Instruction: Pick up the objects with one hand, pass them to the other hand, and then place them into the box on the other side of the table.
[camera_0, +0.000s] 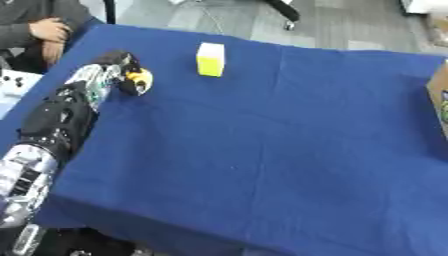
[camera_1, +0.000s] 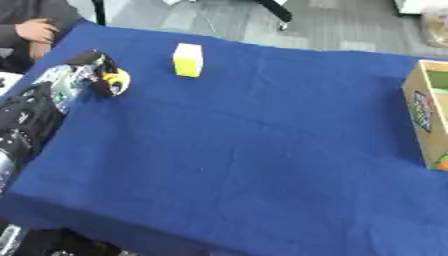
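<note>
The worktop (camera_0: 262, 150), draped in blue cloth, is filling most of the frame. The cardboard box (camera_1: 424, 120) is standing at the right edge. The left arm is reaching in from the lower left; its robot hand (camera_0: 118, 67) is curling round a yellow object (camera_0: 140, 80) at upper left. A yellow-and-white block (camera_0: 210, 59) is standing upright at upper centre, apart from the hand.

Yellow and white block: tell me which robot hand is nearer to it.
Left. The left robot hand, curled round a yellow-orange object, sits just to the left of the yellow and white block. The right robot hand shows in neither view.
</note>
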